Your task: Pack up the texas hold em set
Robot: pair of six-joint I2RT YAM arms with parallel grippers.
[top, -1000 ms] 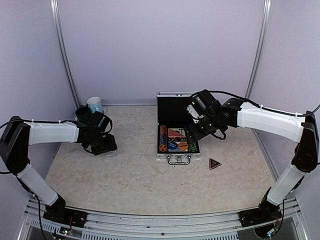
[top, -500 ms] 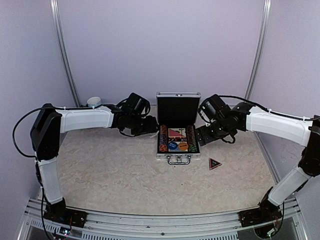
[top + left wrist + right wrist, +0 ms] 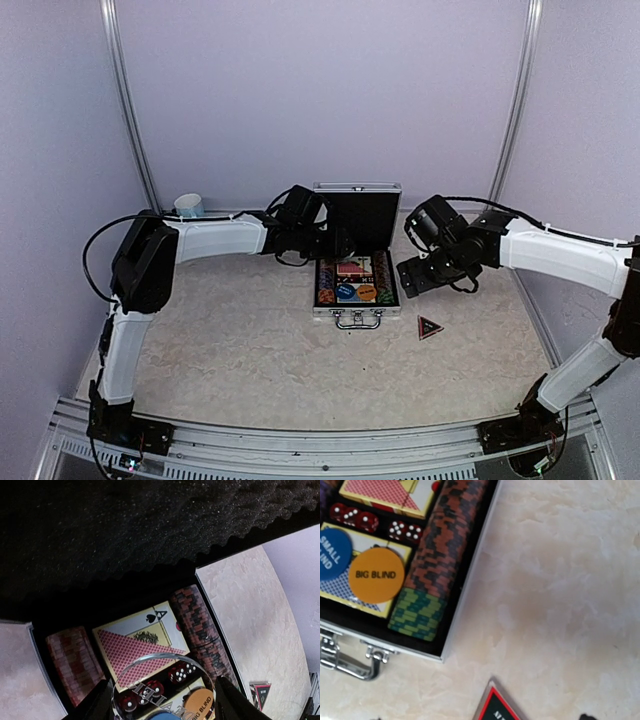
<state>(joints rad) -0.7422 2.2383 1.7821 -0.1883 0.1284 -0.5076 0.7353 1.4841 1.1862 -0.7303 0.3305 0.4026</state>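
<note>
The silver case (image 3: 318, 312) lies open, its black foam lid (image 3: 357, 215) upright. Inside are chip stacks (image 3: 440, 555), a card deck (image 3: 140, 640), red dice (image 3: 350, 515), an orange button (image 3: 376, 575) and a blue button (image 3: 332, 555). My left gripper (image 3: 335, 245) hovers over the case's back part, shut on a clear round dealer disc (image 3: 165, 680). My right gripper (image 3: 412, 275) hangs open beside the case's right edge with nothing in it. The dark triangular marker (image 3: 430, 327) lies on the table right of the case handle (image 3: 345, 660).
A light blue mug (image 3: 188, 205) stands at the back left by the wall. The upright lid is close behind my left gripper. Metal frame posts rise at both back corners.
My left arm has swung from the mugs at the far left across to the case, carrying the clear disc. My right gripper has drawn back from over the case to its right side.
</note>
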